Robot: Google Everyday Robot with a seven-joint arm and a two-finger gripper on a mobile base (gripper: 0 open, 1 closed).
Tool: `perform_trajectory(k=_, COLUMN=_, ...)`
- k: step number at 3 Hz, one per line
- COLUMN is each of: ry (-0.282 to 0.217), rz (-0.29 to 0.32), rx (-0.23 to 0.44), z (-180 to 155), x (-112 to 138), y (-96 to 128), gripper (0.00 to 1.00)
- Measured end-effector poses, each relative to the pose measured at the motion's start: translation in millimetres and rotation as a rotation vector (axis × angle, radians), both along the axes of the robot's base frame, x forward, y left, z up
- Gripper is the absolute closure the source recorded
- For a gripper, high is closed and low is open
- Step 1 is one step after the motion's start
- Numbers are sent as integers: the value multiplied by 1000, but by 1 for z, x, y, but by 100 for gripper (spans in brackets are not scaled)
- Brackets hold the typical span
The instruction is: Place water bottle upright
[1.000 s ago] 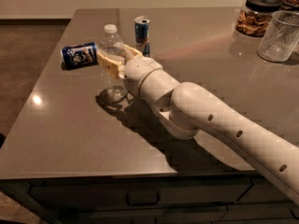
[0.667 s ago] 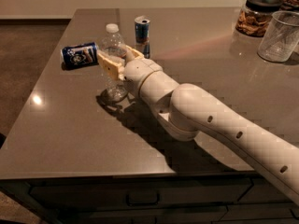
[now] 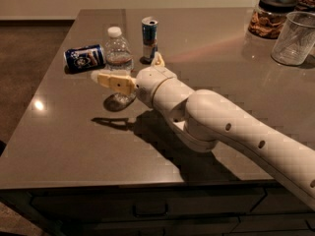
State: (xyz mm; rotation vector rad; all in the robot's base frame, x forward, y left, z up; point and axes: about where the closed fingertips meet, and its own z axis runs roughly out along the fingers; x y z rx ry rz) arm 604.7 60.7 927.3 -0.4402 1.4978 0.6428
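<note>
Water bottle [image 3: 118,53]: upright, upper left of table [image 3: 74,146], seemingly unheld; gripper [image 3: 127,67] fingers apart around it; blue can [image 3: 84,58] lying left, slim can [image 3: 149,38] right; open tabletop toward near edge

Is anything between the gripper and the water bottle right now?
Nothing visible. The gripper is open right at the water bottle, which stands upright on the table. The lying can and slim can sit off to either side.

The table [image 3: 74,141] bears water bottle [image 3: 118,53], seemingly upright by the gripper [image 3: 127,67], soda can [image 3: 84,58], slim can [image 3: 149,39], jar [image 3: 270,18], cup [image 3: 295,38].
</note>
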Motion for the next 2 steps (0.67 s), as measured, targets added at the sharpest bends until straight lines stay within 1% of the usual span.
perform_trajectory(k=1, ry=54, rz=8, rx=-28, z=-8, x=-11, y=-8, gripper=0)
perform_trajectory(k=2, ry=55, rz=9, rx=-30, z=-8, x=-11, y=-8, gripper=0)
